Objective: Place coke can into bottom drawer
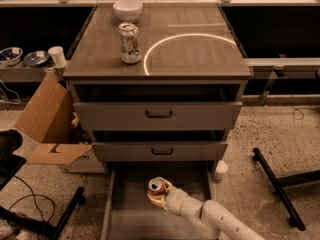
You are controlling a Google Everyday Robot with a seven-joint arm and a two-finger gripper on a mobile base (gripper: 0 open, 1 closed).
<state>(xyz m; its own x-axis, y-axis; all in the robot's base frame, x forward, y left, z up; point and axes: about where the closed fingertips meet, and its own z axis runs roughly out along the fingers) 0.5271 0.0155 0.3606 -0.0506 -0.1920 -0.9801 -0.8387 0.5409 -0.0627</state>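
While the pincer (161, 196) is clasping the coke can (156, 185) over the bottom drawer (129, 211) at the frame's lower centre, I am judging it best lowered upright onto the drawer floor before release.

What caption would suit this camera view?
The gripper holds the coke can over the open bottom drawer.

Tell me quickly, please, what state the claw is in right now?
Claw: closed on the coke can, holding it over the open bottom drawer.
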